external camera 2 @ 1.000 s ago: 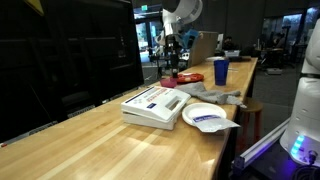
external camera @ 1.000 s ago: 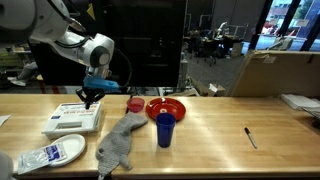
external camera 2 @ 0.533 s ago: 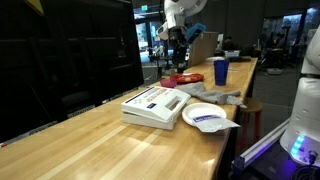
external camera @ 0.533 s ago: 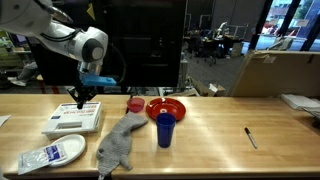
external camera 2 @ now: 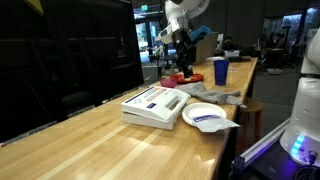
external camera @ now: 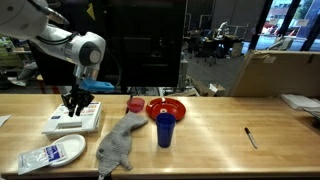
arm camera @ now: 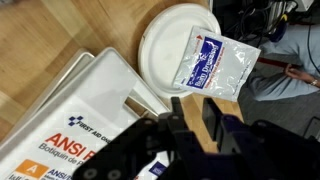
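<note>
gripper [arm camera: 210, 122]: jaws look a bit apart (blurry, so maybe), nothing in them | first aid kit [arm camera: 70, 110] right under it, spreading toward 8 o'clock, long axis roughly 8-to-2 | plate [arm camera: 165, 40] with bag [arm camera: 212, 62] at 12 o'clock

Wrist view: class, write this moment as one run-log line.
gripper: jaws apart, just above first aid kit | contact: cannot tell | beside kit: plate with packet on it

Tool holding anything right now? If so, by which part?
Nothing visibly held. The tool hovers above the kit, jaws apart, with nothing showing between them.
</note>
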Controlling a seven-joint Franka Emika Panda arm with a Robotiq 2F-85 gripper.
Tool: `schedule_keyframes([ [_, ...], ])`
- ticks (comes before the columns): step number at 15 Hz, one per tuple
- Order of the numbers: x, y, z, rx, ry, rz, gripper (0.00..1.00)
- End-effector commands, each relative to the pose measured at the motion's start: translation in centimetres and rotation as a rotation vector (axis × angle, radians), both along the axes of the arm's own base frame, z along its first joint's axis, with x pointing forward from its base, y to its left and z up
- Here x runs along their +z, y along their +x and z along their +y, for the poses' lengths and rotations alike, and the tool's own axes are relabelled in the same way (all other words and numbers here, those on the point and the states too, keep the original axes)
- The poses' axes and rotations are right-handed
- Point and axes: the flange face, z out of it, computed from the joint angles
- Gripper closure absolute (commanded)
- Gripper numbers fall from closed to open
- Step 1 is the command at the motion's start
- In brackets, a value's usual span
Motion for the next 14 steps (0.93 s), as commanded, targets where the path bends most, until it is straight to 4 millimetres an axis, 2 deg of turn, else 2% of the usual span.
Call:
schedule_keyframes([
  [1, -0.1, -0.1, -0.2, 0.046, 0.039, 0.008, 0.4],
  [7, -0.4, -1.2, 2.1, 0.219, 0.098, -0.007, 0.02],
  [14, 0.6, -4.3, 5.8, 0.323, 0.119, 0.021, 0.0],
])
